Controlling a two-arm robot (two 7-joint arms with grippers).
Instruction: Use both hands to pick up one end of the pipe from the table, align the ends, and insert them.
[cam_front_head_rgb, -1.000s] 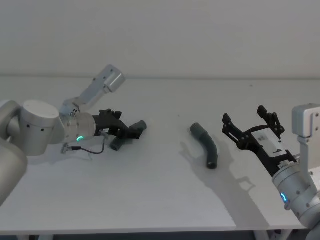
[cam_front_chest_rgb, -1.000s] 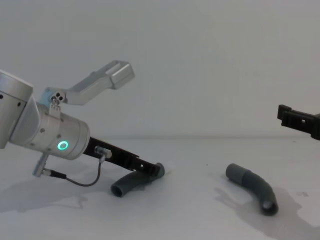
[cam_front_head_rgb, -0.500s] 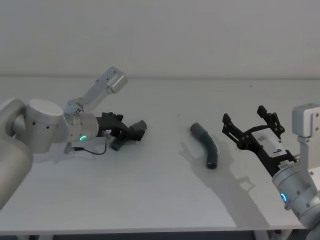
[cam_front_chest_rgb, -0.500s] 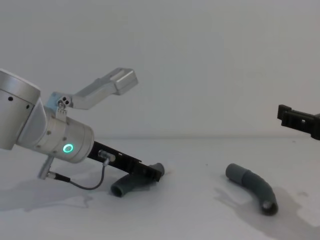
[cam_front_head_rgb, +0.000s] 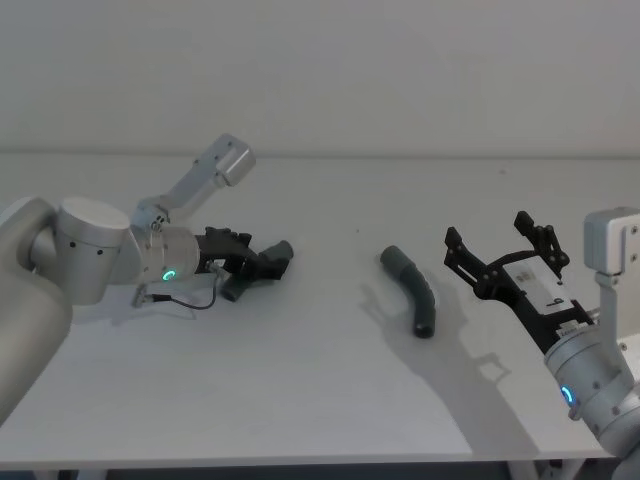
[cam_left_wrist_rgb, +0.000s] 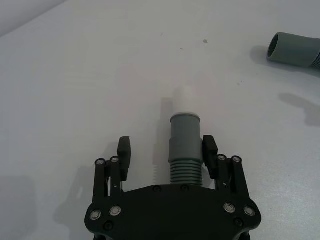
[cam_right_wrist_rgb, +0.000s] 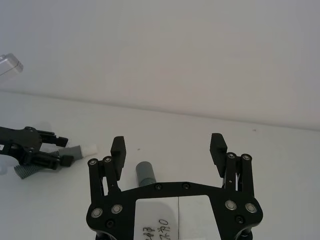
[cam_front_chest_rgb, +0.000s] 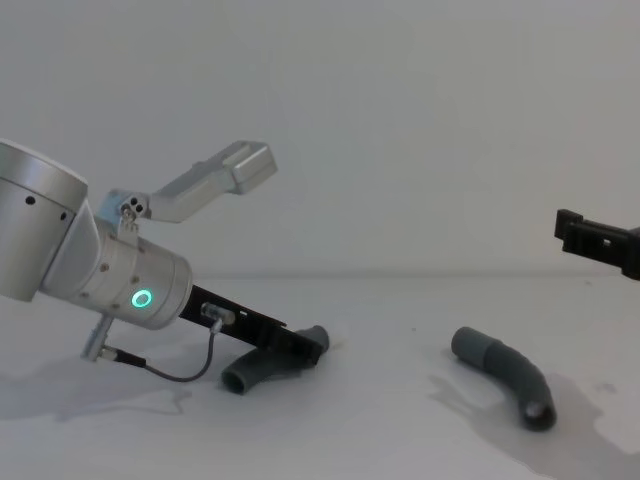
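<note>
On the white table lie two curved dark-grey pipe pieces. The left piece lies between the fingers of my left gripper, which is open. In the left wrist view one finger touches the ribbed collar, the other finger stands apart, and a white stub sticks out beyond. The right piece lies free mid-table. My right gripper hovers open to its right, above the table, with that piece ahead between its fingers.
The left arm's silver wrist with its green ring light rests low over the table, a thin cable looping beneath it. A bare stretch of table separates the two pieces. The table's front edge runs close to me.
The left wrist has shifted slightly forward and lower along the left pipe piece. The right arm and the right piece have not moved.
</note>
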